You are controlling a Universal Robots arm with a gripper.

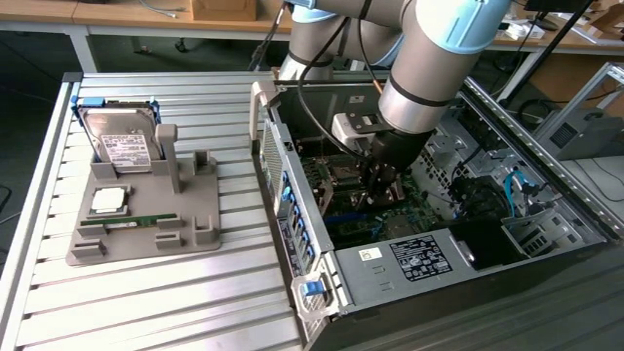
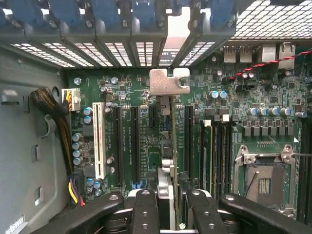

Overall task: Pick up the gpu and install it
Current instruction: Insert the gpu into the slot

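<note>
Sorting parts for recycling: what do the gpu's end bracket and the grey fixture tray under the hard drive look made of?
The gpu's bracket: bare metal, probably steel, judging by its silvery, dull-shiny sheet look. The fixture tray: matte grey plastic, it seems; uniform colour, no glint.

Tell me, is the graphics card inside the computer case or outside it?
Inside: the gpu stands edge-on over the motherboard, gripped by the end effector. Fully seated: cannot tell.

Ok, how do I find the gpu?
Look inside the open computer case, over the green board. The gripper holds the gpu there, a thin card seen edge-on. Only it has a silvery metal bracket at its end.
</note>
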